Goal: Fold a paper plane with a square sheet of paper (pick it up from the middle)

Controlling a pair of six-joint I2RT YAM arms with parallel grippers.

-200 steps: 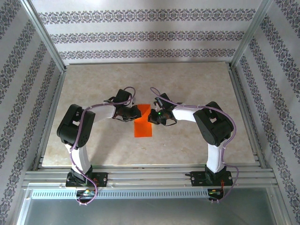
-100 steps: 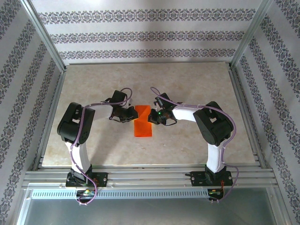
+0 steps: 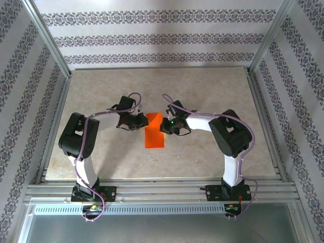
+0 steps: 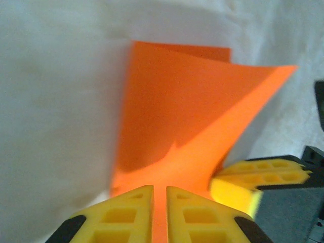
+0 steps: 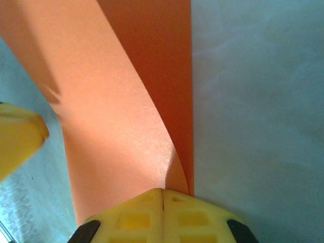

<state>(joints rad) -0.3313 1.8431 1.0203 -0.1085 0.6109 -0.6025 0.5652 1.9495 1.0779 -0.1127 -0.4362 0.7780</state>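
Left gripper [image 4: 160,215]: yellow ribbed fingers [image 4: 126,215] nearly pressed together, with a thin slit between them. The sheet of paper [image 4: 187,116] shows through that slit, so it isn't pinching the paper.

Right gripper [image 5: 162,215]: pads fully pressed together, and the paper's curled edge goes right into the seam. It's pinching the sheet, from the opposite side.

In the top view both grippers meet at the far end of the orange strip, left one on its left edge, right one on its right edge, just beside each other.

Paper: thin, matte, bright orange-red. It's folded into a narrow rectangle, long axis running away from the arm bases. The top layer is lifted and bowed up between the two grippers, casting a shadow on the layer under it. The lower layer lies flat on the table, fold line straight and crisp in the right wrist view. The far corner flares to a point in the left wrist view.

Sheet sits mid-table, between the two arms, slightly left of centre.

Table [image 3: 212,91]: pale beige, faintly marbled, smooth.

Enclosure: wallpaper [image 3: 152,40] with dark floral bands on white on three sides. Aluminium frame [image 3: 162,191] rails at the near edge carry both arm bases.
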